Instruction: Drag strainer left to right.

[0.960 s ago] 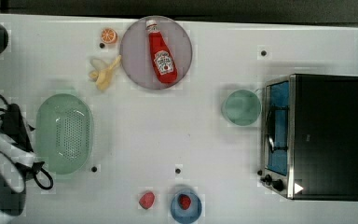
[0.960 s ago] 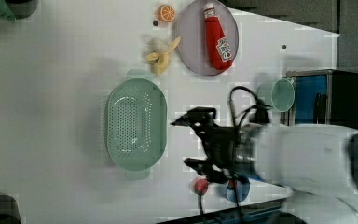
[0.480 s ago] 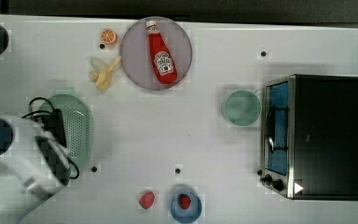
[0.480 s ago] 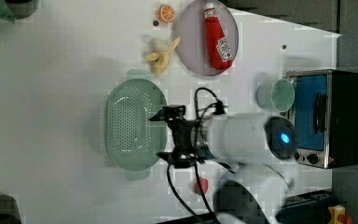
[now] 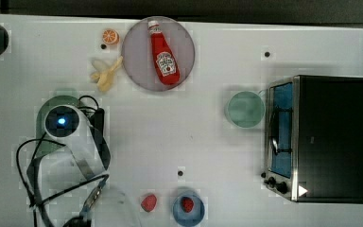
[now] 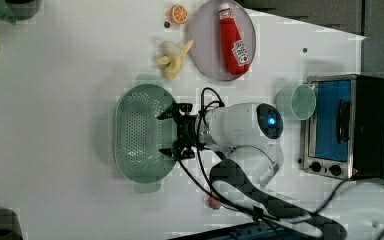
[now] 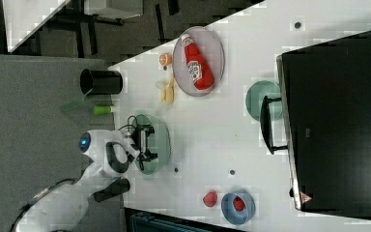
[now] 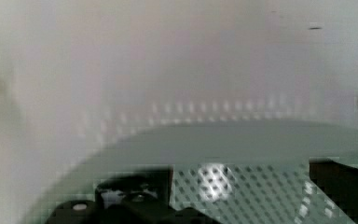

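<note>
The strainer [image 6: 137, 132] is a pale mint-green oval colander with a patch of small holes, lying flat on the white table. My gripper [image 6: 170, 132] hovers open over the strainer's rim on the left view's right, one finger [image 6: 167, 113] near each long end of that side. The right view shows the gripper [image 7: 145, 141] above the strainer [image 7: 161, 137]. From the wrist I see the perforated floor [image 8: 251, 191] between my two dark fingers [image 8: 135, 189]. In the top view the arm covers most of the strainer [image 5: 42, 125]. Nothing is held.
A lilac plate [image 5: 137, 61] with a ketchup bottle [image 5: 163, 54] lies at the back, next to a banana [image 5: 105, 74] and an orange slice [image 5: 110, 36]. A small green dish [image 5: 245, 109] sits by the toaster oven [image 5: 321, 137]. A blue bowl [image 5: 188, 208] and a strawberry [image 5: 148, 203] lie near the front.
The arm has come down toward the strainer. The open gripper, high above the strainer a second ago, now hangs over its rim. The strainer has not moved.
</note>
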